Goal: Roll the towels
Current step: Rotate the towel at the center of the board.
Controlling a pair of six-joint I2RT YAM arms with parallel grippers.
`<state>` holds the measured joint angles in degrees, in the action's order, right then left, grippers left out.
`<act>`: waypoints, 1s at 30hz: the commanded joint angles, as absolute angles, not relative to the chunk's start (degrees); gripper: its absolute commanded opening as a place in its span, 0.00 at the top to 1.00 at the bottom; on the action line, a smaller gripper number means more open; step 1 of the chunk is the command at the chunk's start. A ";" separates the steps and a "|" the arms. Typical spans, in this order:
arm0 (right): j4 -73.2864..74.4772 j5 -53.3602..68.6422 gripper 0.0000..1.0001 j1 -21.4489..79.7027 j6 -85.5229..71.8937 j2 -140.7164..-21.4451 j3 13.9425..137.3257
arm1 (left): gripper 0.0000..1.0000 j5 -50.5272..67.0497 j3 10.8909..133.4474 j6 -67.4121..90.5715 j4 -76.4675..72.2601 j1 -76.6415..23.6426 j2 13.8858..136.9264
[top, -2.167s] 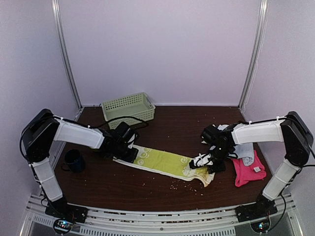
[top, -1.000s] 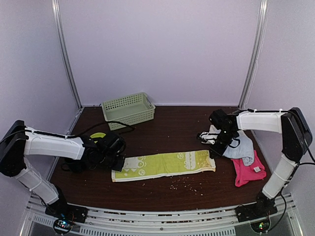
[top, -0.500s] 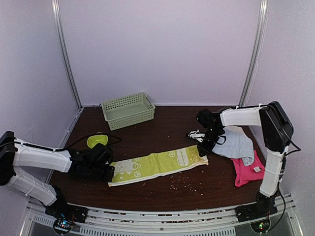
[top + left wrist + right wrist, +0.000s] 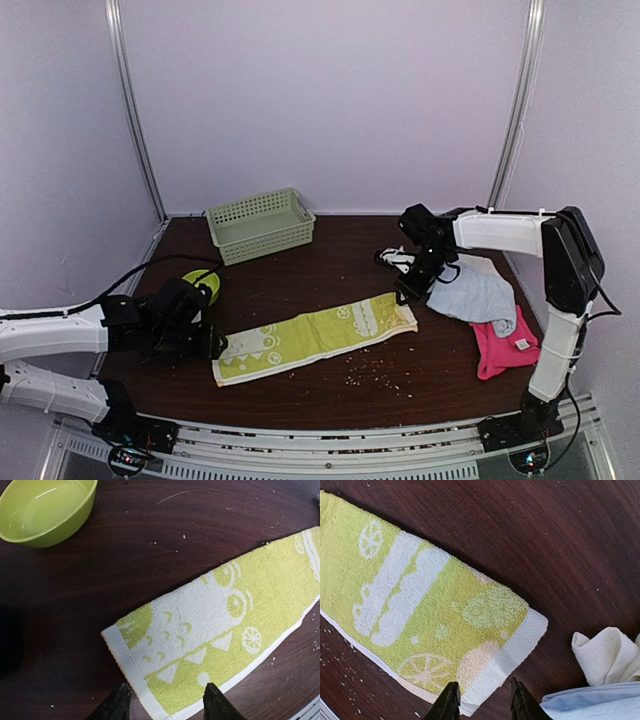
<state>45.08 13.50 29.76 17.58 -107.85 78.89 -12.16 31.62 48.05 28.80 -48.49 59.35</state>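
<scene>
The green towel lies flat on the table between my claws. My left claw stands wide over one end and my right claw narrowly parted over the other, neither gripping. The basket sits at the back left, with a green bowl near the left claw.

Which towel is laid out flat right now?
The lime-green lemon-print towel, lying as one flat strip in the middle. The light blue towel, cream towel and pink towel sit bunched at the right.
</scene>
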 commanded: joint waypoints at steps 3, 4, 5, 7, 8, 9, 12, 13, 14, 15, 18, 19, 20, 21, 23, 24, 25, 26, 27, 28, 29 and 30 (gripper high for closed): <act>44.23 13.13 0.61 29.28 13.54 -108.89 76.38 | 0.46 -16.22 34.12 48.15 33.97 -48.53 68.23; 44.49 13.63 0.61 29.19 13.11 -109.50 76.38 | 0.45 -16.25 33.74 49.03 33.90 -48.52 68.88; 44.55 13.80 0.60 29.10 12.77 -109.99 76.26 | 0.44 -15.85 33.22 49.47 33.32 -48.53 69.02; 44.48 13.25 0.58 29.05 12.33 -110.69 75.68 | 0.43 -15.45 32.29 50.37 32.84 -48.25 68.80; 44.31 12.74 0.58 29.05 12.16 -110.96 75.45 | 0.43 -15.39 32.02 50.57 32.72 -48.20 68.60; 44.22 12.08 0.58 28.98 11.88 -111.28 75.26 | 0.43 -15.41 31.73 50.54 32.62 -48.09 68.49; 44.24 12.22 0.58 28.59 11.51 -111.68 75.08 | 0.43 -15.47 31.20 50.12 32.40 -48.03 68.34; 44.03 12.34 0.58 28.44 11.38 -111.34 75.00 | 0.43 -15.48 30.96 50.00 32.28 -47.99 68.44; 43.91 12.32 0.57 28.21 11.01 -111.17 75.00 | 0.43 -15.42 30.79 50.01 32.18 -48.01 68.53; 43.81 12.65 0.57 27.88 10.75 -111.10 75.04 | 0.43 -15.29 30.66 50.00 32.10 -47.99 68.57; 43.47 14.80 0.57 26.44 10.15 -111.42 75.30 | 0.44 -15.14 30.62 50.41 32.21 -47.99 68.62; 43.56 15.56 0.57 26.11 10.20 -111.40 75.44 | 0.44 -15.27 30.61 50.52 32.37 -48.01 68.57; 43.66 16.38 0.57 25.82 10.21 -111.29 75.68 | 0.44 -15.37 30.63 50.48 32.38 -48.03 68.32; 43.78 16.80 0.57 25.57 10.35 -110.99 75.95 | 0.44 -15.35 30.51 50.53 32.30 -47.99 68.22; 43.42 16.52 0.57 25.41 10.20 -110.12 76.20 | 0.44 -15.08 30.35 50.23 31.98 -48.00 68.60; 42.98 16.28 0.57 25.40 10.14 -109.86 76.09 | 0.44 -14.93 30.31 50.00 31.85 -47.99 69.07; 42.80 16.19 0.57 25.40 10.21 -109.97 75.99 | 0.45 -14.66 30.31 49.87 31.63 -47.94 69.62; 42.92 16.24 0.57 25.40 10.36 -110.45 75.99 | 0.45 -14.55 30.34 49.76 31.56 -47.99 70.09; 43.38 16.49 0.57 25.36 10.68 -111.20 76.02 | 0.45 -14.51 30.35 49.74 31.48 -48.03 70.48; 43.57 16.78 0.57 25.37 10.72 -111.91 75.84 | 0.45 -14.50 30.33 49.78 31.53 -47.99 70.66; 43.40 17.19 0.57 25.40 10.82 -112.48 75.51 | 0.45 -14.30 30.18 49.89 31.55 -47.99 70.70; 43.09 18.01 0.57 25.38 10.88 -112.87 75.24 | 0.45 -14.10 29.97 50.06 31.53 -47.99 70.45</act>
